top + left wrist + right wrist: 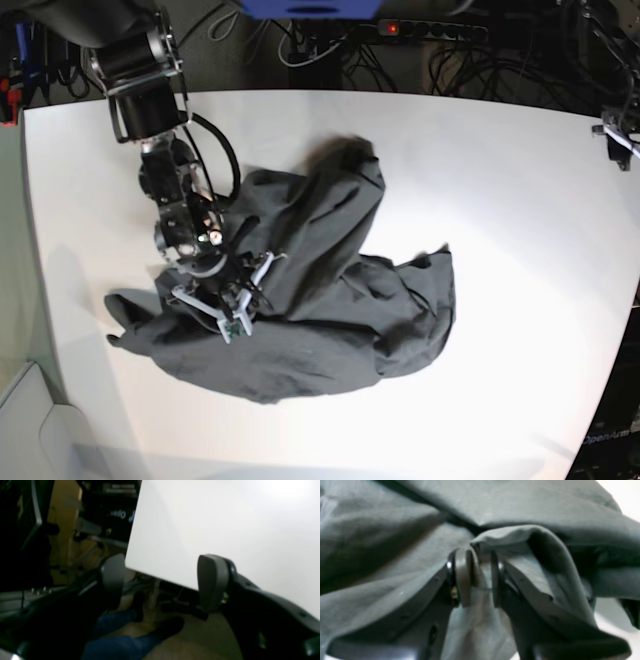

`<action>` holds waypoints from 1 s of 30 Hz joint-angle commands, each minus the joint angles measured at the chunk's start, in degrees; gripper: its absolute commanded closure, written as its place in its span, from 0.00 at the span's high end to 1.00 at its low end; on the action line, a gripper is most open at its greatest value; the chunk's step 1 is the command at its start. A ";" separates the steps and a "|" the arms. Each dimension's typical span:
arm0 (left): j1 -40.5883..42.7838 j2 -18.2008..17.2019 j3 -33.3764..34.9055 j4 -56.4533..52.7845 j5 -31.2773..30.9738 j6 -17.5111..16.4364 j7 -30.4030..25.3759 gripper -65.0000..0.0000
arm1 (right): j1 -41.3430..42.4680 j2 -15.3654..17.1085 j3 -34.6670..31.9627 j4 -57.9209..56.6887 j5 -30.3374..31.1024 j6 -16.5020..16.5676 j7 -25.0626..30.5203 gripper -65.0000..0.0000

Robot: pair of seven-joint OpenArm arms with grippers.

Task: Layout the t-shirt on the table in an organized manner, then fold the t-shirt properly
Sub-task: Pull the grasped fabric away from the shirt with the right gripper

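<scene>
The dark grey t-shirt (330, 300) lies crumpled in a heap at the middle-left of the white table (500, 180). My right gripper (238, 312) is down on the shirt's left part. In the right wrist view the right gripper (480, 580) is part open around a raised fold of the t-shirt (395, 542), with cloth not yet pinched between the fingers. My left gripper (162, 580) is open and empty, away from the shirt and over the edge of the table (225, 517). Only a small part of the left arm (620, 135) shows at the base view's far right edge.
Cables and a power strip (430, 30) run behind the table's far edge. In the left wrist view, a person's legs in blue jeans (120, 640) and dark equipment (112, 512) lie beyond the table edge on the floor side.
</scene>
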 commanded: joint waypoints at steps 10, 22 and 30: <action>-0.11 -0.17 -0.18 0.87 -0.15 0.30 -0.81 0.68 | 1.58 -0.05 0.14 0.03 0.18 -0.13 1.36 0.23; -0.20 -0.17 -0.18 0.87 -0.15 0.30 -1.08 0.68 | 3.60 -0.14 0.14 -6.04 0.27 -0.13 1.45 0.04; -0.28 -0.17 -0.18 0.87 -0.32 0.30 -1.08 0.68 | -0.09 1.36 0.14 8.20 0.27 -0.13 1.01 0.00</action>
